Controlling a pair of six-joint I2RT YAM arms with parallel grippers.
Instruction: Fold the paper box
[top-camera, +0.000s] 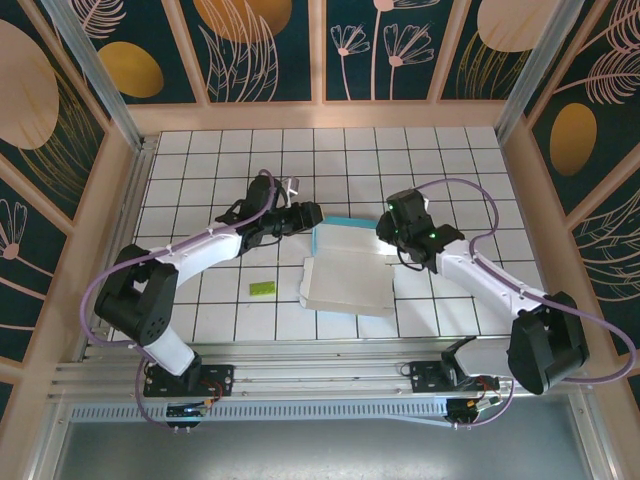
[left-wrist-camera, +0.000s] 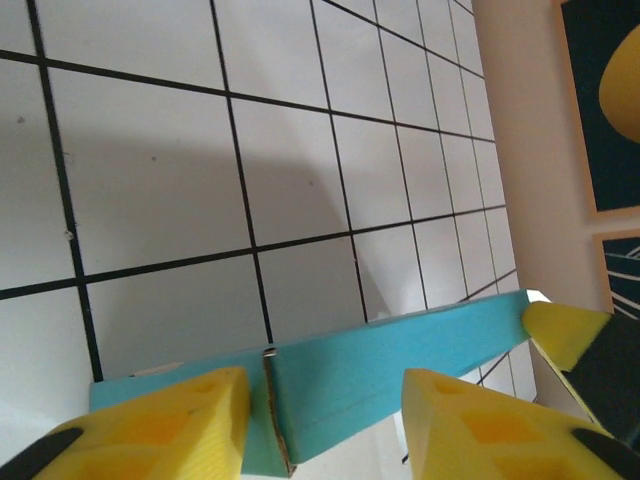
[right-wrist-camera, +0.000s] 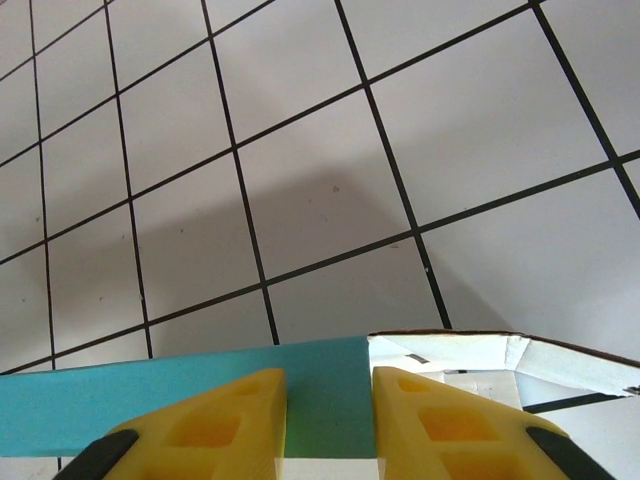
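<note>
While one paper box (top-camera: 345, 285) lies between two arms, left gripper (left-wrist-camera: 325, 385) half-open; right gripper (right-wrist-camera: 328, 378) narrow, hold unclear.

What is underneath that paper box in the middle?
The paper box lies on the white tiled table. Whatever sits directly beneath its base is covered, so that cannot be seen.

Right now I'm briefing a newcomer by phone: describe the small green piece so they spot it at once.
On the white tiled table, find the whitish and light blue paper box near the middle. Just left of it, alone on a tile, lies the green piece. It is tiny, flat and bright green, unlike the large pale box beside it.
</note>
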